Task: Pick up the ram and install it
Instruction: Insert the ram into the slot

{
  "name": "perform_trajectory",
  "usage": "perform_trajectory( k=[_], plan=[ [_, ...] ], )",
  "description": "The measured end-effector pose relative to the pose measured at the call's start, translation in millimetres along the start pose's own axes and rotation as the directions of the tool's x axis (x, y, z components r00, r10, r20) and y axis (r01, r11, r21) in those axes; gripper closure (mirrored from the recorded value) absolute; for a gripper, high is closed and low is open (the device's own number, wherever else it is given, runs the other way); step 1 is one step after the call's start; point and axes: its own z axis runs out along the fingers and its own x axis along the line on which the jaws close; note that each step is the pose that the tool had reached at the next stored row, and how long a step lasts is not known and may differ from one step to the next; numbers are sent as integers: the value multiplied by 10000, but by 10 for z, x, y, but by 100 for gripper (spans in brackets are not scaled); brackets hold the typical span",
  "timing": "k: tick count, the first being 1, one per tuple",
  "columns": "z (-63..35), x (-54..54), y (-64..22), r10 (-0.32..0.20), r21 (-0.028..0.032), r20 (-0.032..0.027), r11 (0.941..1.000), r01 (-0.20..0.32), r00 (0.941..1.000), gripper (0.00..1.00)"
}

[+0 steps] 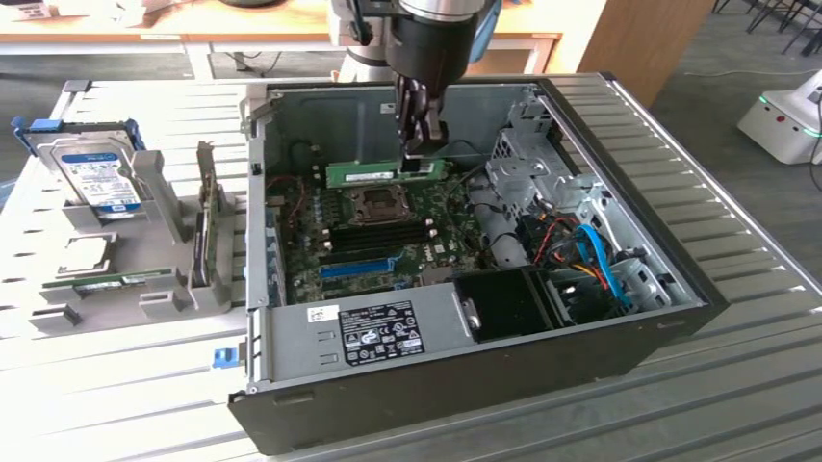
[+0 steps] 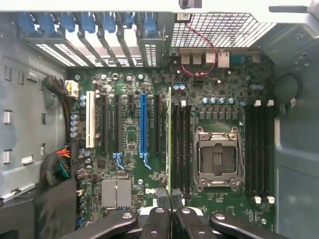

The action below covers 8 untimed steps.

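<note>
- While the arm's dark two-fingered pincer (image 1: 422, 154) reaches down into the open black desktop-PC case (image 1: 668, 318), ext. view shows its jaws nearly closed, clamped on the upper edge of the ram, a long, thin green circuit-board stick (image 1: 366, 174).
- Ext. view: ram hangs level, edge down, over the green motherboard (image 1: 437, 252), just beyond the square metal CPU socket (image 1: 381, 203).
- Ext. view's left: grey plastic rack (image 1: 167, 207) w/ boxy blue-white-labelled hard drive (image 1: 100, 178) on the slatted metal table (image 1: 745, 385), well apart from ram.
- Wrist view: ram seen edge-on, a thin green line pinched between the black fingers (image 2: 160, 196).
- Wrist view: ram runs parallel to, and just beside, the black memory slots (image 2: 180, 149), between them and the long blue plastic slot (image 2: 143, 124); contact w/ any slot cannot be told.
</note>
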Motion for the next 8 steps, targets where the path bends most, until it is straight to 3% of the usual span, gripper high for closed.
perform_trajectory(
  k=[8],
  plan=[
    [146, 1, -5, 81, 0, 2, 10000, -81, 10000, 88]
  ],
)
